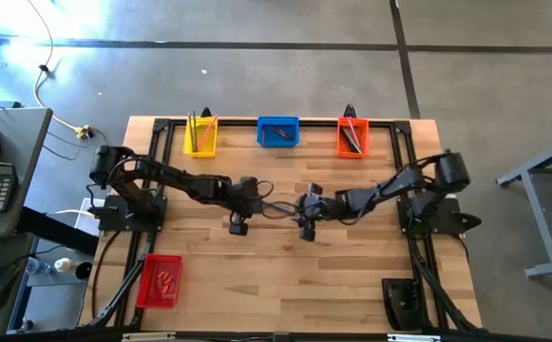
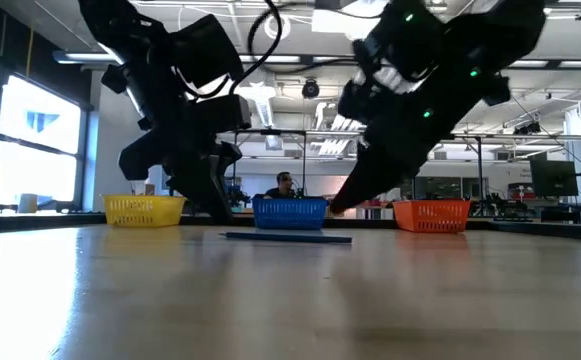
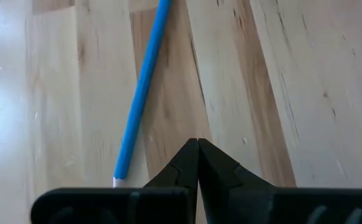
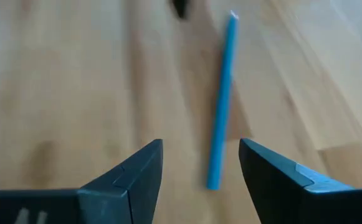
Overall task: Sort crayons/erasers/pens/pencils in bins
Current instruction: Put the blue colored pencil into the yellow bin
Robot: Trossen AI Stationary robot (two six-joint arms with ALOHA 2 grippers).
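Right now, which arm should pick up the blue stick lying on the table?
Right. The right gripper is open with the blue stick running up between its fingers; the left gripper is shut beside it.

Three bins (image 1: 278, 132) line the table (image 1: 352, 275) at 12 o'clock; a fourth bin (image 1: 160, 281) sits at 8; a pen (image 1: 277, 206) lies at centre.

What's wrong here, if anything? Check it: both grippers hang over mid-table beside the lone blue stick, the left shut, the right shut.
One slip: the right gripper is open, its fingers spread apart in the right wrist view. The left gripper is shut, and the blue stick lies alone on the table.
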